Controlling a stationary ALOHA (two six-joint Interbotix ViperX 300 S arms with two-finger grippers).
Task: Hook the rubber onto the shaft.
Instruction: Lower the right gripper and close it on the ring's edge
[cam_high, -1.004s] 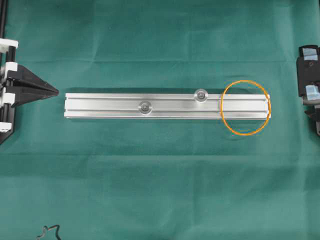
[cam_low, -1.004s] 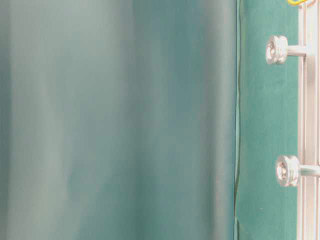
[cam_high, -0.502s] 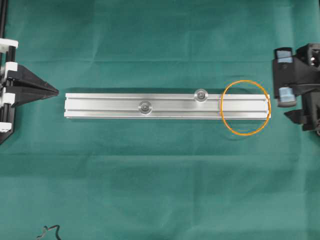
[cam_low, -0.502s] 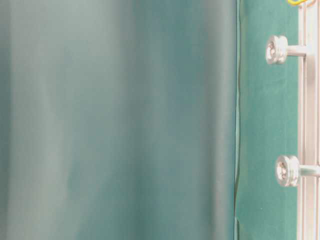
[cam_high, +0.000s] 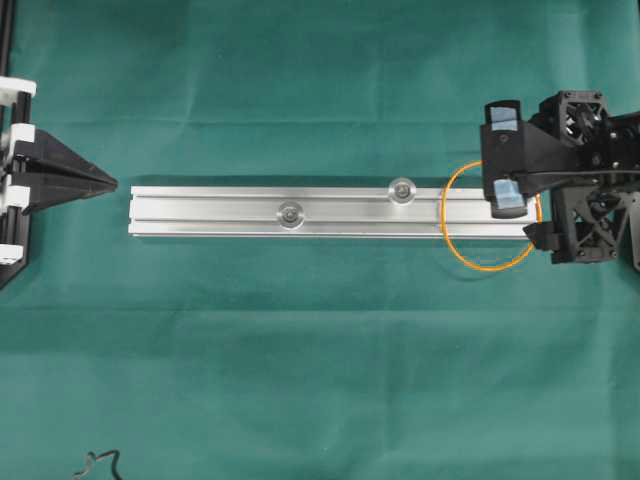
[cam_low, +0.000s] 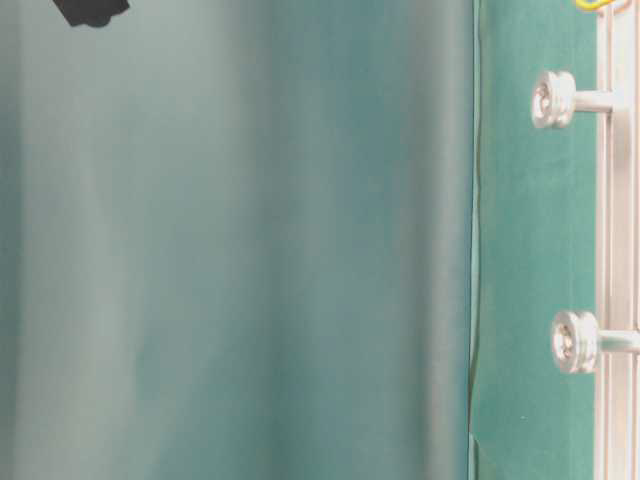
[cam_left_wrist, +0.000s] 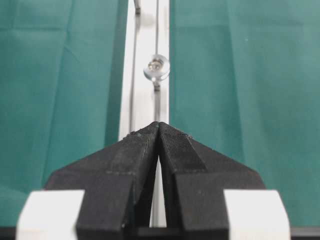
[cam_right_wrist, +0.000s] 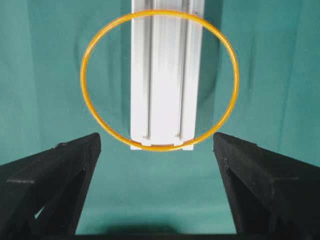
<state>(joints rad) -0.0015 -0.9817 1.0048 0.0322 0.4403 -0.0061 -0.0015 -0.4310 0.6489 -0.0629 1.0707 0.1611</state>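
Hovering wide apart, the right end effector (cam_right_wrist: 157, 145) faces the rubber (cam_right_wrist: 159, 80); left end effector (cam_left_wrist: 159, 127) closed.

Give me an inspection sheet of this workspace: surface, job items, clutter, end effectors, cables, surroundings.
Surface: green cloth, lightly creased.
Job's things: thin orange rubber band lies flat, looped across the right end of the long silver aluminium rail; two round-headed silver shafts stand on the rail, neither hooked.
Clutter: small black cord scrap at the bottom-left edge.
End effectors: left end effector shut, empty, pointing at the rail's left end; right end effector open, empty, at the band's end of the rail.
Cables: nothing seen.
Surroundings: black frame strut at the left edge; blurred green backdrop in the table-level view.
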